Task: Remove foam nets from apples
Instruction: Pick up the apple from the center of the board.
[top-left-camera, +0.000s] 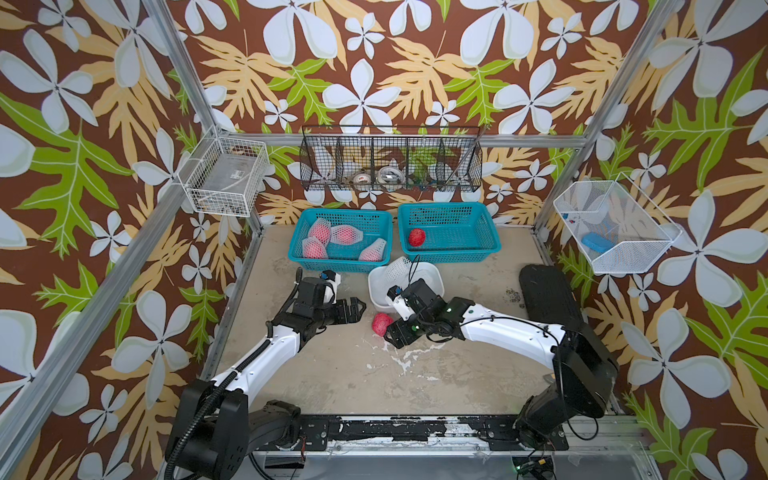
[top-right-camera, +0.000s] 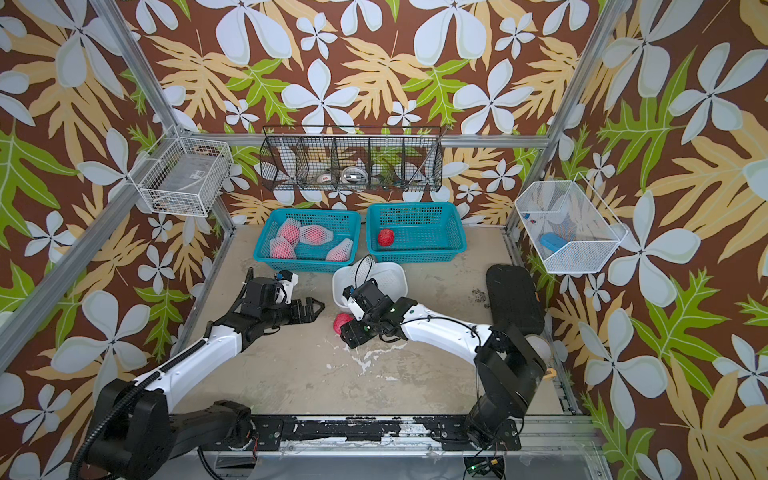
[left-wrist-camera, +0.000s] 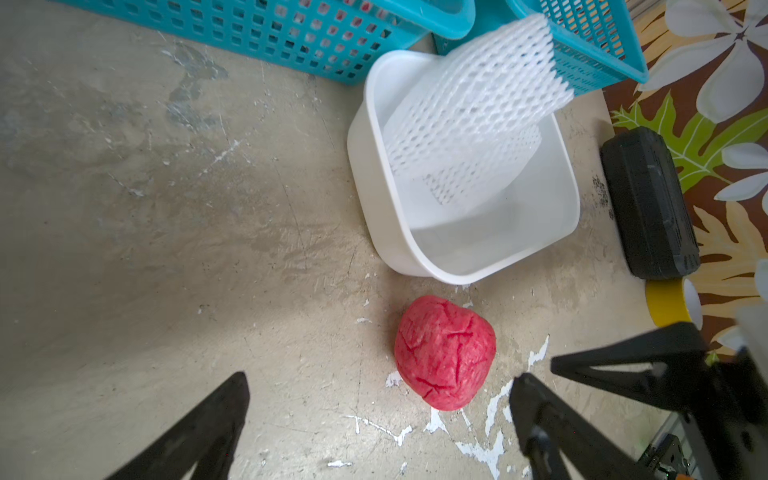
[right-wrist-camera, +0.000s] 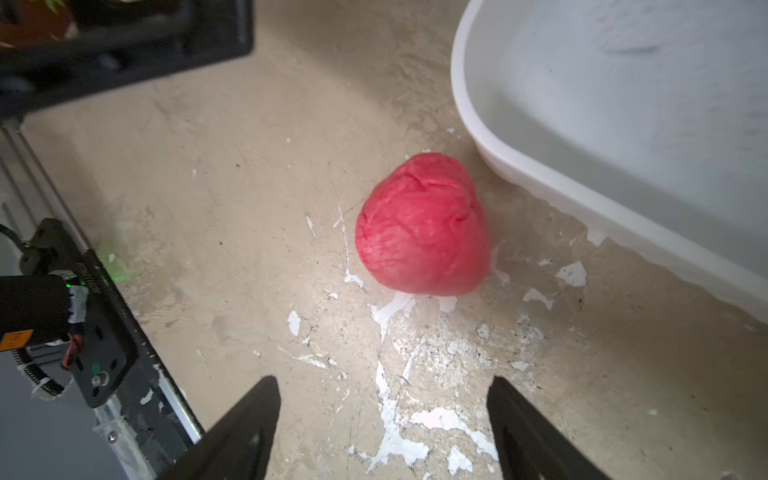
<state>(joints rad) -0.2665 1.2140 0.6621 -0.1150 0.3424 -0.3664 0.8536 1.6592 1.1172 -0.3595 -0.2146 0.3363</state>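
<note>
On the table (right-wrist-camera: 208, 187), the bare apple (right-wrist-camera: 422, 232) lies between left tool (left-wrist-camera: 382, 377) and right tool (right-wrist-camera: 383, 379), both released.

Robot lab test cell: silver aluminium frame posts (top-left-camera: 183, 62), floral-printed brown wall panels (top-left-camera: 374, 41), scuffed beige tabletop (top-left-camera: 332, 374).

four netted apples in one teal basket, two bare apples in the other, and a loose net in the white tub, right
Not quite: a top view shows just one bare apple in that basket; the second apple lies on the table beside the white tub. The rest holds.
</note>
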